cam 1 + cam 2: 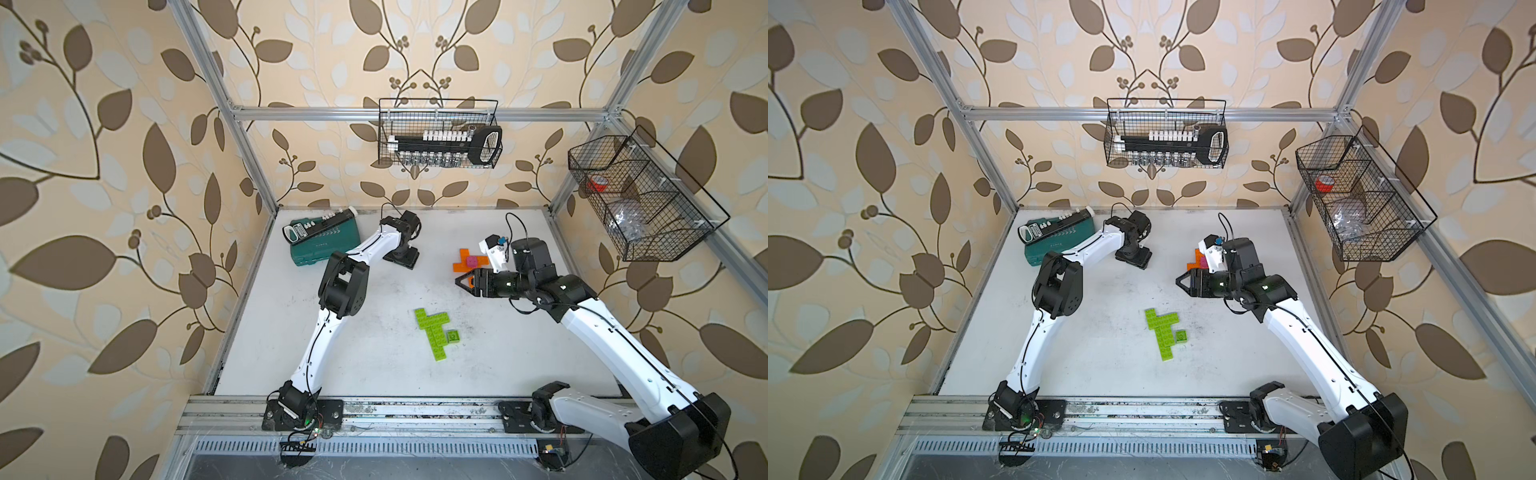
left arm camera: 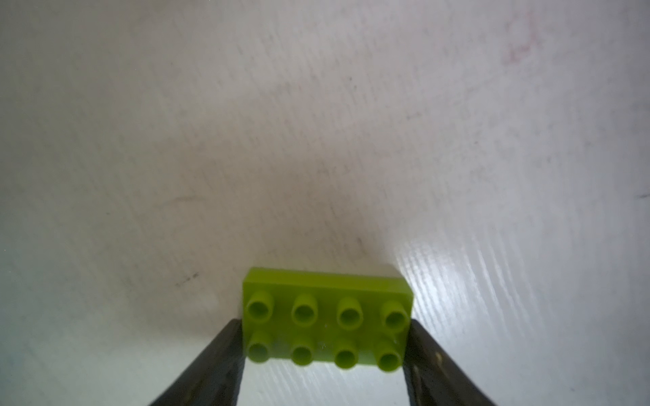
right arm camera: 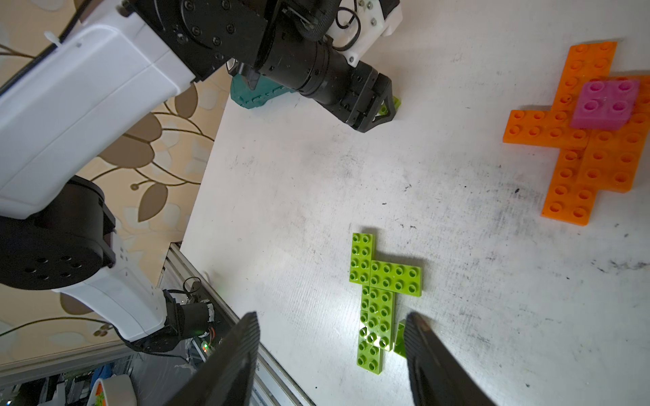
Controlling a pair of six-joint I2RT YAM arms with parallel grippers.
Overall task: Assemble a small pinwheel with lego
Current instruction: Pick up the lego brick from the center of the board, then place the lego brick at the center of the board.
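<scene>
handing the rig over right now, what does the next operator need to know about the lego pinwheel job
Left gripper: fingers against both ends of a loose green brick at the back of the table.
Right gripper: open, empty.
Done: orange pinwheel, pink brick on top.
To do: green bricks mid-table aren't a pinwheel yet; small green square lies loose beside them.

Burying the left tool (image 2: 325,337) tips and the lime brick (image 2: 327,313) beneath the wrist in both top views. Losing most of the orange lego (image 1: 1192,266) behind the right arm. Half-covering a small green piece (image 3: 399,339) with a right tool (image 3: 332,314) finger. Cutting both tools' fingers off at wrist-picture edges.
</scene>
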